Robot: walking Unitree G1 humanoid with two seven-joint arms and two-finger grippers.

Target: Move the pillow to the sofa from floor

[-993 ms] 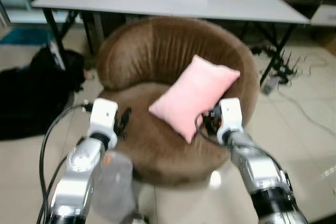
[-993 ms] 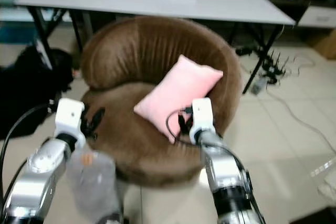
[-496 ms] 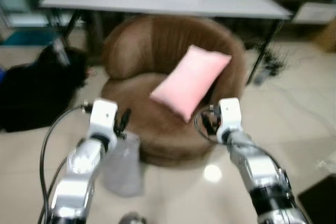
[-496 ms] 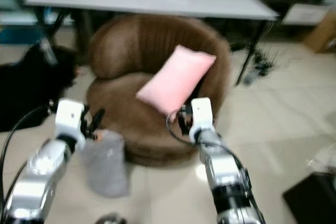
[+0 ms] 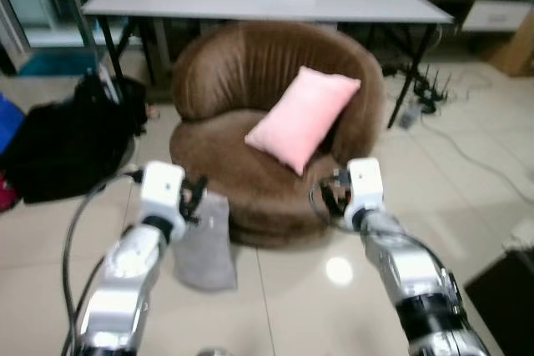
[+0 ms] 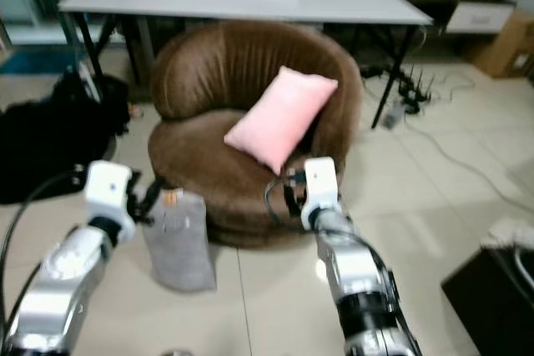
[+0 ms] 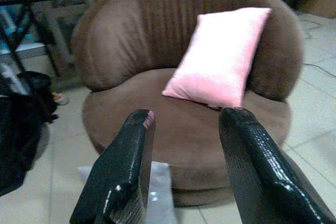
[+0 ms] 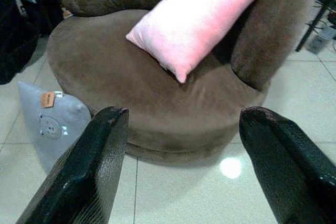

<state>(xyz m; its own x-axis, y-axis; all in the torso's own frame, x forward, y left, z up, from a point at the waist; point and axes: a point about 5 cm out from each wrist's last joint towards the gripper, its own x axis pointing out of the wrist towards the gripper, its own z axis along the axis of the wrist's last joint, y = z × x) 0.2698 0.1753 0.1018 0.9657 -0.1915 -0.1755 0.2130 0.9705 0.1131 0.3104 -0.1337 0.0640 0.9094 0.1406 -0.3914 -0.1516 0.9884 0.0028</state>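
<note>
Pink pillow (image 5: 303, 118) leans on the sofa (image 5: 242, 81) backrest, far of both spread, empty grippers (left (image 7: 184, 145), right (image 8: 181, 140)).

You see a glossy beige tile floor (image 5: 467, 198) with a bright light reflection (image 5: 338, 270). A long white counter (image 5: 334, 2) on black legs stands at the back, cables (image 5: 425, 93) beneath its right end, and a black bag (image 5: 71, 143) at left.
</note>
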